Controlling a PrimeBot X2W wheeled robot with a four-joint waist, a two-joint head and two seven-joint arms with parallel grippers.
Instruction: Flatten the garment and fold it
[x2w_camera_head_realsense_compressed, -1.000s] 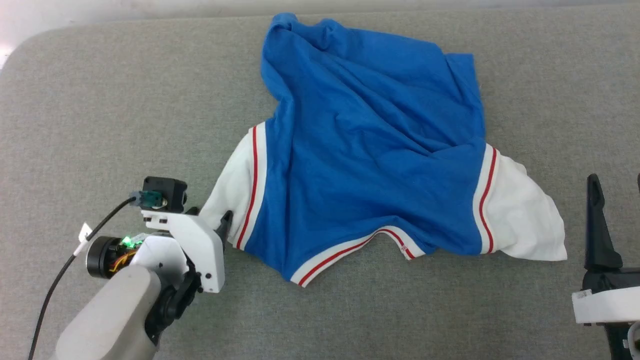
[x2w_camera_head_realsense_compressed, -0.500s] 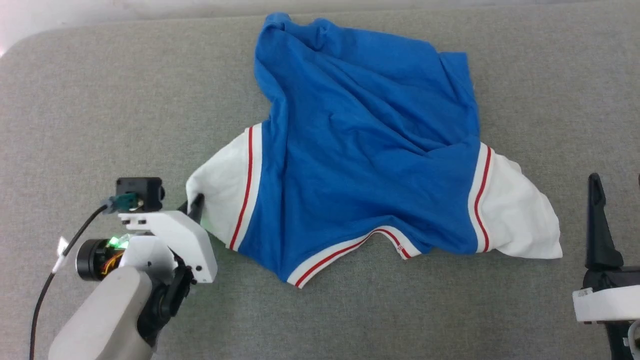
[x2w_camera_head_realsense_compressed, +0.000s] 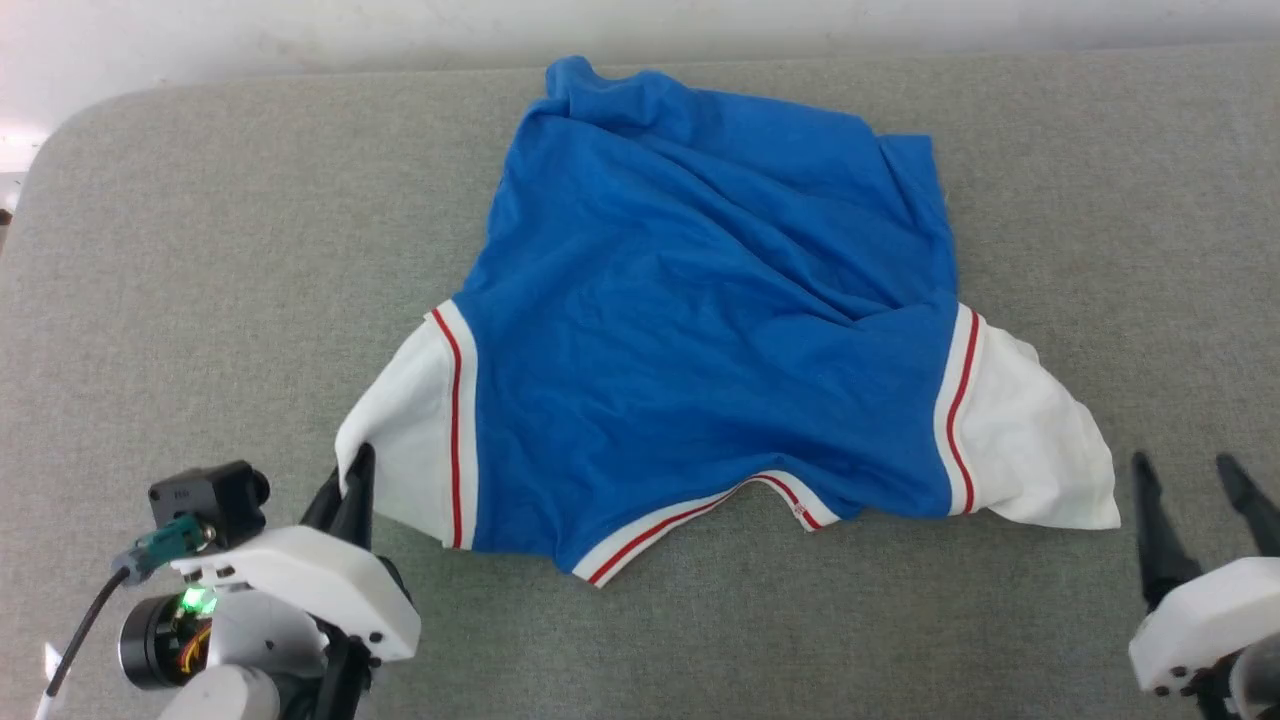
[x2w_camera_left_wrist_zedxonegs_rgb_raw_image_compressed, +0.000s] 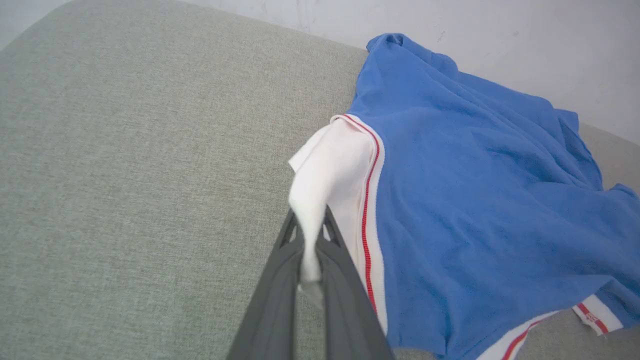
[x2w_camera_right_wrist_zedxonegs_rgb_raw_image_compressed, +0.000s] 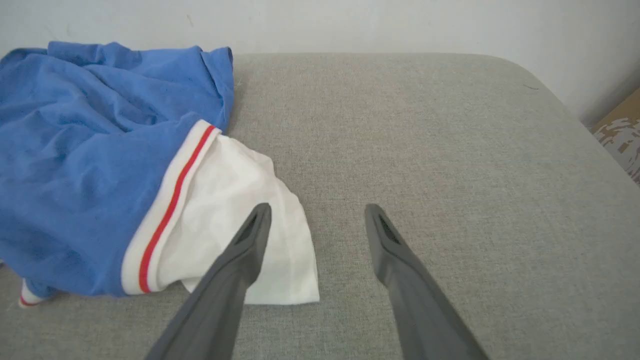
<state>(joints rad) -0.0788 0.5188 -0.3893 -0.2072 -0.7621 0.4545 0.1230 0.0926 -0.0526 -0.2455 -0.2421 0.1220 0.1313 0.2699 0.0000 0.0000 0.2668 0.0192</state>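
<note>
While the garment (x2w_camera_head_realsense_compressed: 700, 330) is lying rumpled on the grey cushion (x2w_camera_head_realsense_compressed: 200, 250), the left gripper (x2w_camera_head_realsense_compressed: 352, 470) is pinching its white sleeve edge. The right gripper (x2w_camera_head_realsense_compressed: 1182, 462) is hovering, fingers spread wide, just beside the other sleeve.

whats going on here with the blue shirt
A two-armed robot is working on a blue garment that lies crumpled on a grey padded surface. Its left claw is shut on the edge of the white sleeve on that side. The right claw is open near the other white sleeve, holding nothing. Nothing is flat or folded yet.
</note>
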